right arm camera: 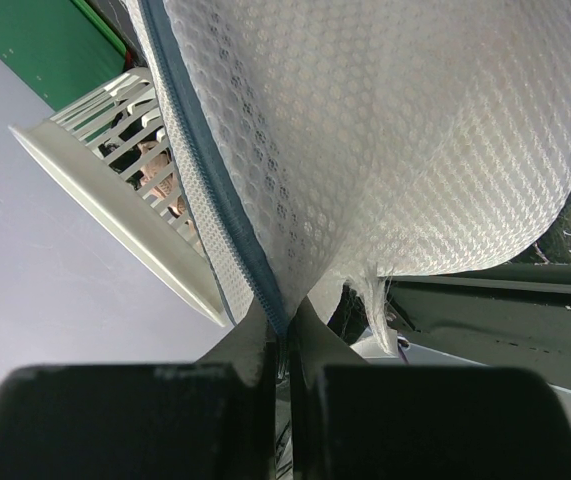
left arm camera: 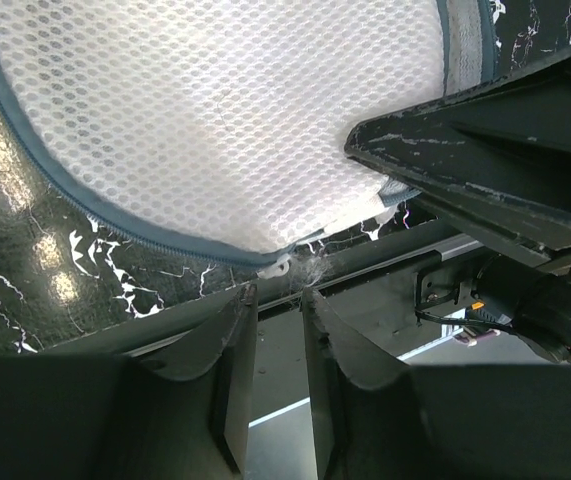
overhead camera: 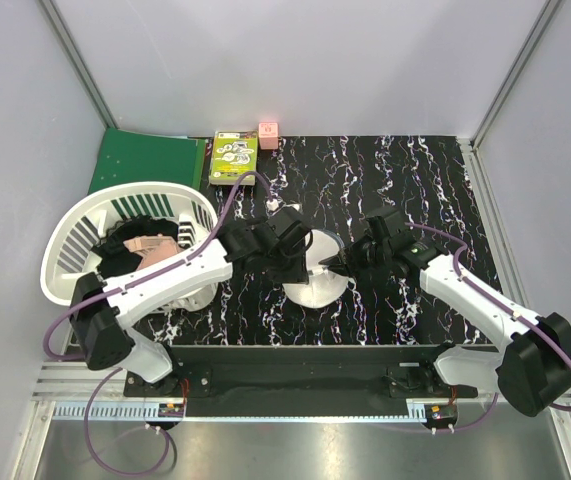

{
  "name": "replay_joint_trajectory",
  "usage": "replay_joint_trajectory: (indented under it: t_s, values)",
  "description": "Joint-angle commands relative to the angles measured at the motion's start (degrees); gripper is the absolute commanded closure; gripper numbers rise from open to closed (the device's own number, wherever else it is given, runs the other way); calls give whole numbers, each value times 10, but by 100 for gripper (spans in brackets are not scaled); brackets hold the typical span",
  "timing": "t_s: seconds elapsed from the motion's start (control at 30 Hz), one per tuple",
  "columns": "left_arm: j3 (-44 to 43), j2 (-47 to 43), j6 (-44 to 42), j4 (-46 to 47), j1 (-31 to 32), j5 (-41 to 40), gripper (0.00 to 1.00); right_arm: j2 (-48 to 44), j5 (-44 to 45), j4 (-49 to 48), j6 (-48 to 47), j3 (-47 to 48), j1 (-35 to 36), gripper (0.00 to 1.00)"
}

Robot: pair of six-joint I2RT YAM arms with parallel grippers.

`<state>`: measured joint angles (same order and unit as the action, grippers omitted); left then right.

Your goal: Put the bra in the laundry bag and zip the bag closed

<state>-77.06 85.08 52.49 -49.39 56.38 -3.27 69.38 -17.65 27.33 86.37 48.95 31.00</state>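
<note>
Right claw (right arm camera: 283,322) is clamped on the laundry bag (right arm camera: 395,140), with the bag's zipper rim (right arm camera: 210,190) pinched between the fingers. Left claw (left arm camera: 279,300) is held narrowly apart with nothing gripped, just below the bag's zipped edge. The bag is seen held up above the black marbled table (overhead camera: 365,165) between both claws. Whether the bra is inside cannot be told.

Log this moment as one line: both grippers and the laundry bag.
left gripper: open, tips at laundry bag zipper rim | right gripper: shut on laundry bag rim | bag contents: cannot tell
</note>
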Motion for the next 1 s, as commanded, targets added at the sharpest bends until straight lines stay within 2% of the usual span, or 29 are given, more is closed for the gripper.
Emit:
replay_joint_trajectory:
  t_s: [0.0,0.23,0.47,0.67,0.7,0.73,0.83,0.97]
  values:
    - [-1,8,-12,32,1,6,71,-18,0,-7,9,1,-4,100]
    - [-5,24,-20,39,-2,8,70,-21,-2,-7,12,-1,-4,100]
    - [-4,29,-24,39,-6,-4,76,-19,-5,-10,13,-1,-4,100]
    - [-5,33,-36,26,-8,-22,89,-20,-7,-11,12,-2,-5,100]
    - [-6,36,-41,19,-9,-30,97,-21,-7,-11,11,-3,-5,100]
    - [-6,36,-45,-1,-9,-51,100,-22,-8,-11,7,-3,-6,100]
    - [15,28,-66,-37,-19,-102,100,-25,-8,-11,-8,-4,-14,100]
    - [52,-6,-111,-41,-27,-134,100,-22,-25,-11,-62,4,-40,100]
